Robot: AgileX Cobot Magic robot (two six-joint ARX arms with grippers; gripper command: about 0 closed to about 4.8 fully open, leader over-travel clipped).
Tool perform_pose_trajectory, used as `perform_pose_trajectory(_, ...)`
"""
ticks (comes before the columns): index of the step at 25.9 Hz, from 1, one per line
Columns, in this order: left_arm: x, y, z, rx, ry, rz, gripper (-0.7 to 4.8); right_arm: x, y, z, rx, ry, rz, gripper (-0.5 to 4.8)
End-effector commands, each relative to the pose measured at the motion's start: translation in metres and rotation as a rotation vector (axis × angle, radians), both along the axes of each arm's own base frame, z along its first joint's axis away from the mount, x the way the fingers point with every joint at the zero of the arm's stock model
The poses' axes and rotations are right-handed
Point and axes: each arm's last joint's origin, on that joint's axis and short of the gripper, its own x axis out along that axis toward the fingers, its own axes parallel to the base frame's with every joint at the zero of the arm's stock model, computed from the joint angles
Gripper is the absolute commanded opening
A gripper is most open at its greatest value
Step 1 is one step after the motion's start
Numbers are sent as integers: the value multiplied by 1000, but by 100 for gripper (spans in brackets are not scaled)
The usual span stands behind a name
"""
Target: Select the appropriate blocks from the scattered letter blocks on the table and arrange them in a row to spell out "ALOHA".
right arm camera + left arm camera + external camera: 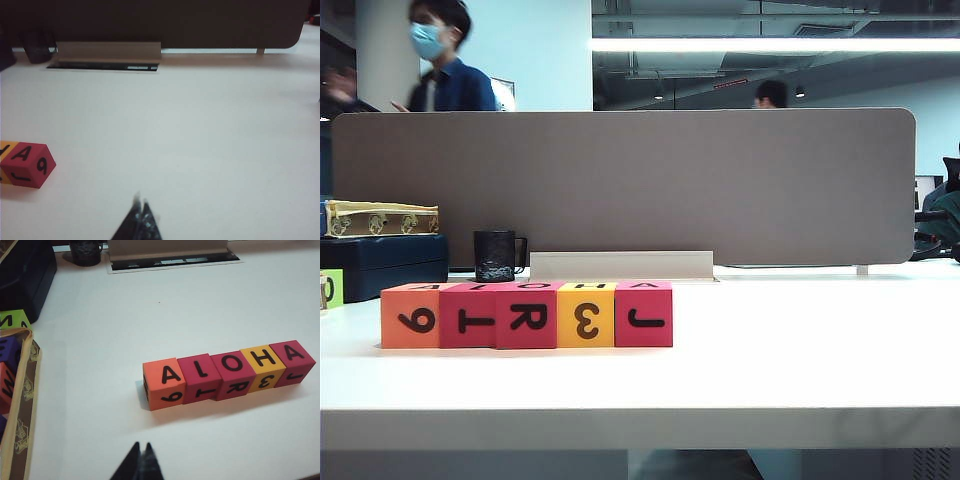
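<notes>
My exterior camera looks low across the table (800,360) at the letter blocks (526,315); both wrist cameras share them, toward three o'clock in the left one and nine o'clock in the right.

Bare table (800,340) right of the letter blocks (526,315); mug (495,255), dark case (380,262) and divider panel (620,185) behind them.

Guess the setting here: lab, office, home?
Most likely an open-plan office or lab workspace: a white table backed by a taupe divider panel, a ceiling light strip overhead, and a masked person behind the panel. A black mug sits by the divider.
</notes>
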Motion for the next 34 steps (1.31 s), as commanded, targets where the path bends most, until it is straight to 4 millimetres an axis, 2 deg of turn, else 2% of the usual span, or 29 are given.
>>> perform_pose_trajectory(1,0,0,2,-4,-8,1,-6,-2,-1,4,14,-31,-1,-1)
perform_pose_trajectory(7,-2,2,2,22,-29,17,-6,-2,-1,4,14,-32,-1,-1)
perform_pose_trajectory(11,-1,8,-4,0,-116,121,-6,-2,-1,4,15,-32,-1,-1)
perform_pose_trajectory(13,6,12,-16,-61,-210,167,-6,-2,-1,4,15,-32,-1,-1)
perform_pose_trajectory(15,14,15,-50,-129,-285,202,-6,-2,-1,4,15,-32,-1,-1)
perform_pose_trajectory(16,16,15,-60,-139,-284,211,-6,-2,-1,4,15,-32,3,-1)
perform_pose_trajectory(19,18,15,-81,-147,-251,214,-6,-2,-1,4,15,-32,3,-1)
perform_pose_trajectory(24,20,15,-103,-160,-186,228,-6,-2,-1,4,15,-32,2,-1)
perform_pose_trajectory(34,19,17,-109,-94,-139,352,-6,-2,-1,4,15,-32,2,-1)
